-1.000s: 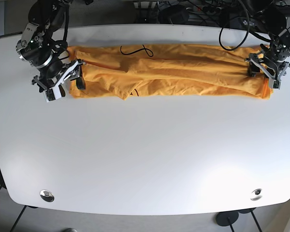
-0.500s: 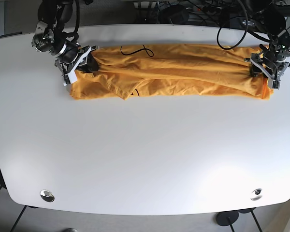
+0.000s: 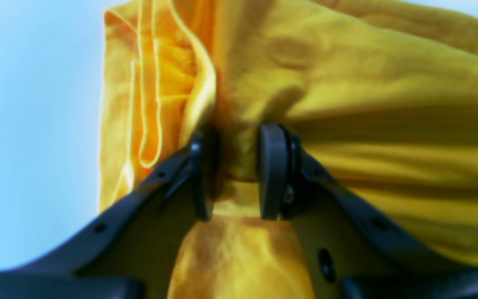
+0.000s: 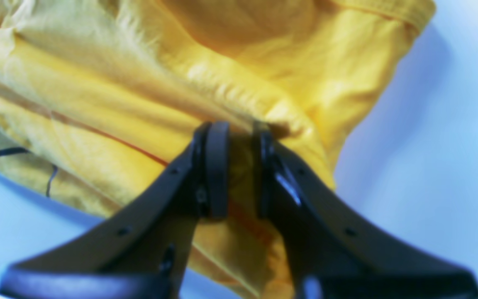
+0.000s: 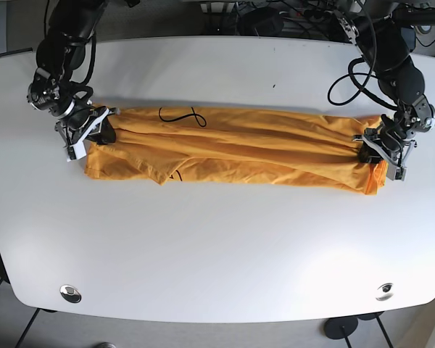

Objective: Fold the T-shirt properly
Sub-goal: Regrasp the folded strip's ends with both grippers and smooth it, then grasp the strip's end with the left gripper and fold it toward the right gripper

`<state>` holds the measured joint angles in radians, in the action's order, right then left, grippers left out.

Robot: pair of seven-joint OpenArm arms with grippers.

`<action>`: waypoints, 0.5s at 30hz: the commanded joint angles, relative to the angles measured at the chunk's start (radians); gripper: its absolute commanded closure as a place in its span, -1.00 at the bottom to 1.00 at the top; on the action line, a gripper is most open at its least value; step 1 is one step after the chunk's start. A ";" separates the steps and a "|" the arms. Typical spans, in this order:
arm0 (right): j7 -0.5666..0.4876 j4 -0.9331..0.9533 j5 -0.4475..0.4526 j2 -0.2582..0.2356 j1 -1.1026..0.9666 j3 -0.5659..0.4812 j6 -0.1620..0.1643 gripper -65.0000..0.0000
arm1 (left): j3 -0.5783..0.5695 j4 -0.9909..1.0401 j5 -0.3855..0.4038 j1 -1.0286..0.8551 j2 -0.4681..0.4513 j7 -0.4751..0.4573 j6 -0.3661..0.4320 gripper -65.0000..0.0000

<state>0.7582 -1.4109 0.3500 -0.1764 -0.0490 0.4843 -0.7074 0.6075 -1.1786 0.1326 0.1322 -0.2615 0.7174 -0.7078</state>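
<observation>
The shirt [image 5: 232, 152] lies as a long band across the far bench [image 5: 217, 246], each end clamped by the left pincer [image 5: 373, 148] and right pincer [image 5: 94, 134], so the crosswise folds seem left.

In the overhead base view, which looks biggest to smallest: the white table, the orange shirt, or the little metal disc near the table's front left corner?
1. White table
2. Orange T-shirt
3. Metal disc

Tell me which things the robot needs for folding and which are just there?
Needed: orange T-shirt, left gripper and right gripper, each with its jaws closed on one end of the shirt.
Just there: white table, black cables behind it.
</observation>
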 commanded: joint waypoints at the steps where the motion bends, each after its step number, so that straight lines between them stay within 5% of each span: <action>1: 0.007 -0.011 -0.018 -0.015 0.005 0.003 0.009 0.71 | 0.004 -0.057 -0.024 0.008 -0.014 0.032 0.010 0.53; 6: 0.010 -0.011 -0.018 -0.008 0.004 0.000 0.009 0.71 | 0.067 -0.218 -0.020 0.001 -0.009 0.032 0.010 -0.37; 15: 0.010 -0.011 -0.016 -0.005 0.002 0.000 0.009 0.71 | 0.121 0.059 0.364 0.001 -0.150 0.083 0.010 -0.39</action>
<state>0.7528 -1.4117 0.3504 -0.1715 -0.0517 0.4828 -0.7059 0.7277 -1.0973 0.4683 0.1135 -0.3912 0.8207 -0.6956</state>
